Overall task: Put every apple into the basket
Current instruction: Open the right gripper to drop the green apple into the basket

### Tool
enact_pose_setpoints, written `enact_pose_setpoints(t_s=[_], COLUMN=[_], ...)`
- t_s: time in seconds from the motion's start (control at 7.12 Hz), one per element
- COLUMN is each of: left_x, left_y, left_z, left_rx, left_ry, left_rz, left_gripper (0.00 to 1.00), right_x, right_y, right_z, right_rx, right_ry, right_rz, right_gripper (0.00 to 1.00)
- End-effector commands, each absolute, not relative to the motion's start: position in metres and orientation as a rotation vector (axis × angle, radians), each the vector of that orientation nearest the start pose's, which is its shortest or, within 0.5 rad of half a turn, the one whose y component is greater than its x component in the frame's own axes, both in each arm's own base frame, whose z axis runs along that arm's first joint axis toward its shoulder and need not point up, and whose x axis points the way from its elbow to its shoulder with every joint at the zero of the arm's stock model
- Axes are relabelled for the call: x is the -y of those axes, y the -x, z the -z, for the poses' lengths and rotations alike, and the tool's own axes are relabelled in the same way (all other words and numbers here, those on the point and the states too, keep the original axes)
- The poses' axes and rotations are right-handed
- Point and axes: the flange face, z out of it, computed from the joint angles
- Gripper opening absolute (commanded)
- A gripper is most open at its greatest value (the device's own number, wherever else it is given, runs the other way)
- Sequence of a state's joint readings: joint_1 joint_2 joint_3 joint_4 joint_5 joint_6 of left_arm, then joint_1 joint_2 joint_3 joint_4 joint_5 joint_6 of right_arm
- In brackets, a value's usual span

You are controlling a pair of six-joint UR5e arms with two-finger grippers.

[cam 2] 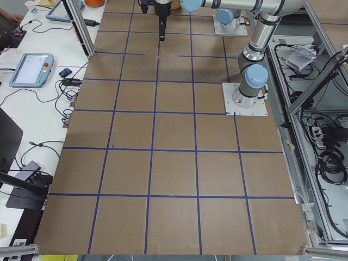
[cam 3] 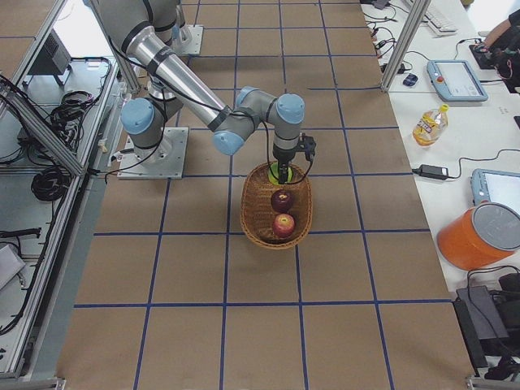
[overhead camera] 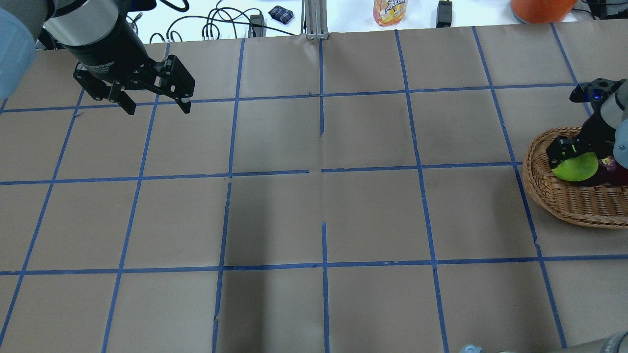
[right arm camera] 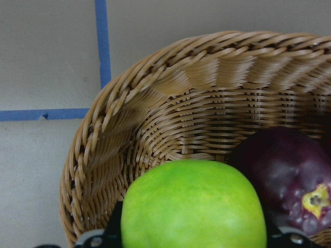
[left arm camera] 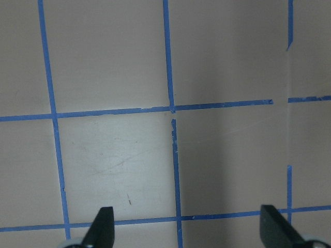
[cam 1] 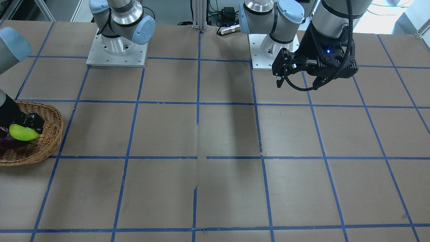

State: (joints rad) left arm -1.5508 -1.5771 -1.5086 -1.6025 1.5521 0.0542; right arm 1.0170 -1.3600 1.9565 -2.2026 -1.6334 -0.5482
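Note:
The wicker basket point(overhead camera: 564, 201) stands at the table's right end; it also shows in the front view point(cam 1: 43, 148) and the right side view point(cam 3: 253, 219). My right gripper point(overhead camera: 574, 164) is opening around the yellow-green apple point(overhead camera: 575, 167), low inside the basket's near end. The right wrist view shows this apple point(right arm camera: 194, 206) between the fingers, beside the dark purple apple point(right arm camera: 289, 170). The red apple point(cam 3: 283, 227) lies in the basket beyond the purple one point(cam 3: 282, 201). My left gripper point(overhead camera: 158, 109) is open and empty, above the table's left half.
The two arm bases point(cam 1: 117, 50) stand at the robot's side of the table. A bottle point(overhead camera: 390, 11), cables and an orange bucket point(overhead camera: 539, 9) sit on the white bench past the far edge. Brown table with a blue tape grid lies between the arms.

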Motion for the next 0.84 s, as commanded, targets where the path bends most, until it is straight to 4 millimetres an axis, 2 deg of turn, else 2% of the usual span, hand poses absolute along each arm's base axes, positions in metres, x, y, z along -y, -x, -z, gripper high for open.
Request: enact_pose_setpoints(t_s=[0.0,0.14,0.28,0.42,0.56,0.7], left_x=[0.499,0.498,0.499,0.498,0.498,0.498], left_y=[0.125,0.125,0.125,0.125,0.125,0.125], left_z=[-0.513,-0.513,-0.513,-0.513,-0.514,-0.513], left_rx=[-3.16,-3.16,-3.16,-3.16,-3.16,-3.16], left_ry=[-0.051,-0.051,-0.051,-0.051,-0.051,-0.051], left_rz=[0.042,0.042,0.042,0.042,0.045,0.042], left_gripper=[1.0,1.0,1.0,1.0,1.0,1.0], right_x=[0.505,0.505,0.498,0.496,0.489,0.488], right_y=[0.164,0.161,0.144,0.123,0.1,0.076], right_z=[-0.263,-0.277,-0.308,-0.355,-0.41,-0.458], right_rx=[-3.217,-3.226,-3.214,-3.186,-3.157,-3.144], right_ry=[0.003,0.004,0.02,0.057,0.083,0.059], right_rz=[0.012,0.038,0.087,0.166,0.104,0.075], right_gripper=[0.87,0.91,0.91,0.92,0.92,0.92])
